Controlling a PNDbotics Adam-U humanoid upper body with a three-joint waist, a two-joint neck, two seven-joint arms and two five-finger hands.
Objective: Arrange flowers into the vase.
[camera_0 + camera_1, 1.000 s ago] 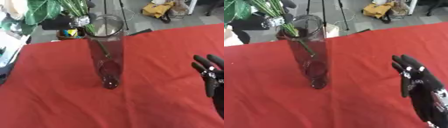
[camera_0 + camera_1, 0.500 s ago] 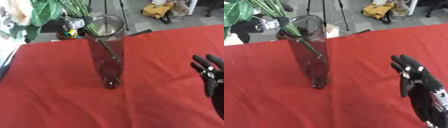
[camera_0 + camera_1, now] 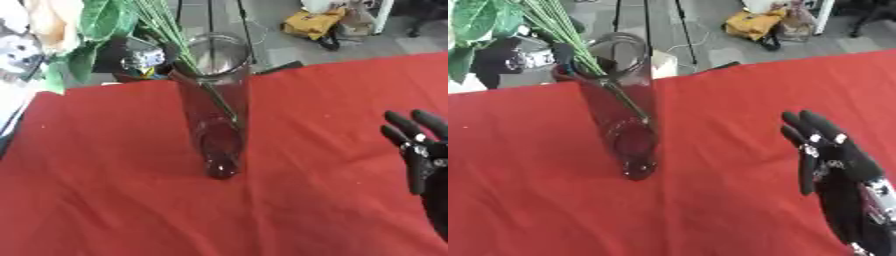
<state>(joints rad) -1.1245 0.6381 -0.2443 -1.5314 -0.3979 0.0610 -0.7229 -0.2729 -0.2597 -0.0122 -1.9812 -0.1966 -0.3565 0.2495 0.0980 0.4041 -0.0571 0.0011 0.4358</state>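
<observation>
red-clothed worktop, grey floor and yellow bag at 12 o'clock, glass vase holding green flower stems, right hand at 4 o'clock, fingers straight and spread, upright

A glass vase stands on the red cloth. Green stems go in. The right hand is open, lower right.

Flower stems pushed slightly deeper into vase; pale bloom still showing top left.
</observation>
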